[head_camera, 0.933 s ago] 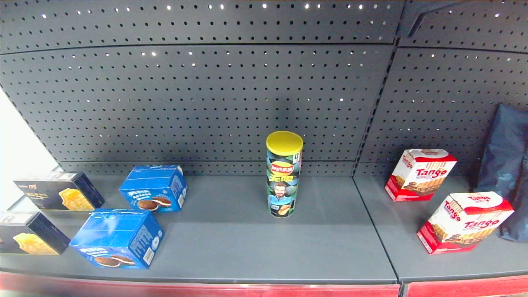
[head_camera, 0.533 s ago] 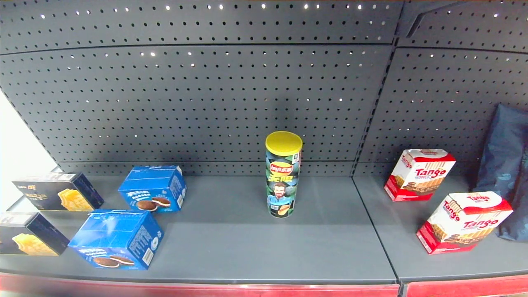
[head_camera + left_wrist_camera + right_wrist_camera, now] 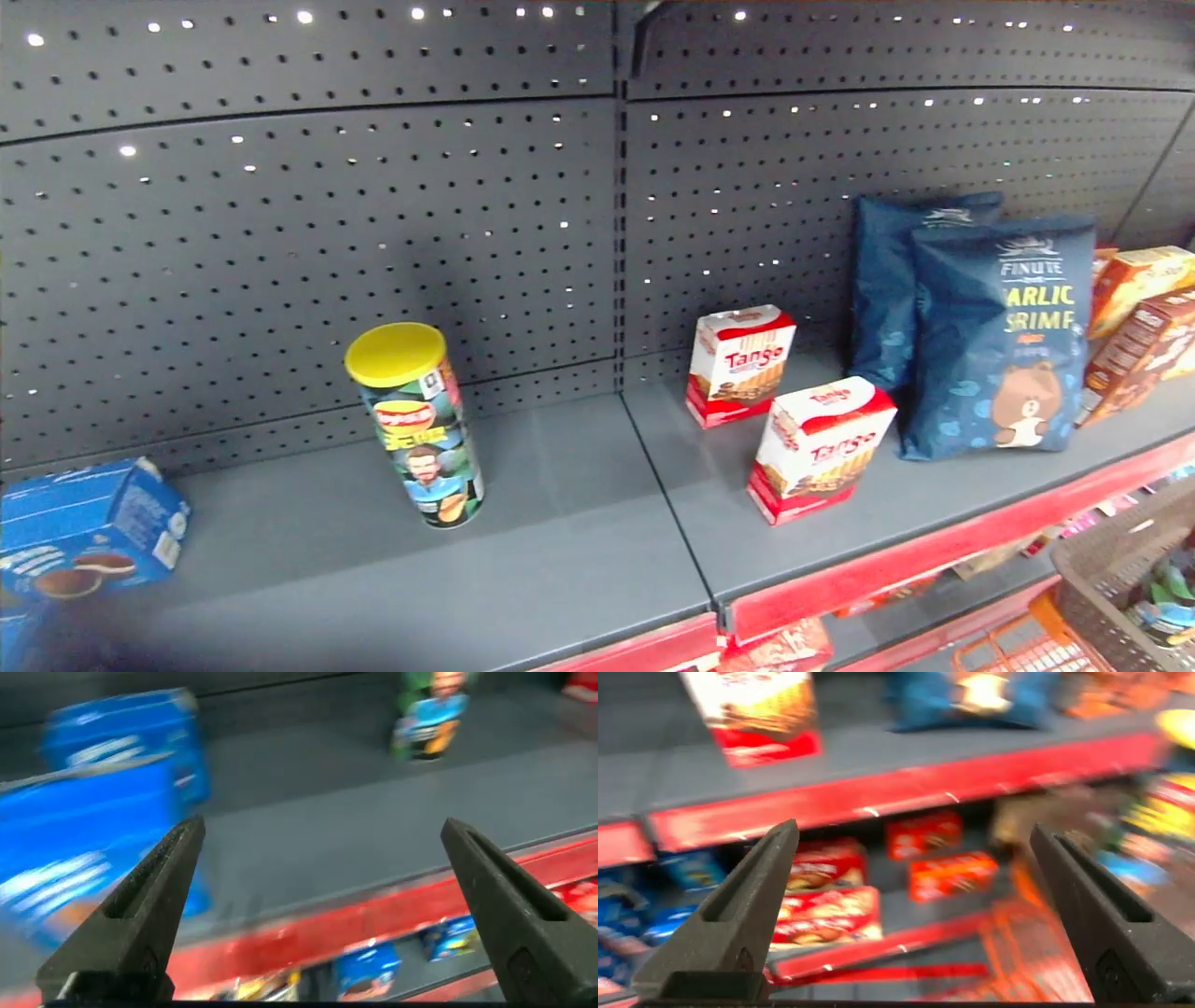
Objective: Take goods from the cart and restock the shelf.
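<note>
Your left gripper [image 3: 322,831] is spread wide with nothing between its fingers, facing the front edge of the grey shelf [image 3: 579,560] beside a blue cookie box [image 3: 103,859]. Your right gripper [image 3: 915,831] is spread and empty too. The chip can [image 3: 415,425] stands upright on the shelf. The cart [image 3: 1106,565] sits low on the right, its goods perhaps packets, too blurred to name.

Matt grey metal shelf [image 3: 579,551]; glossy cardboard can [image 3: 417,434], plastic lid [image 3: 396,353].
</note>
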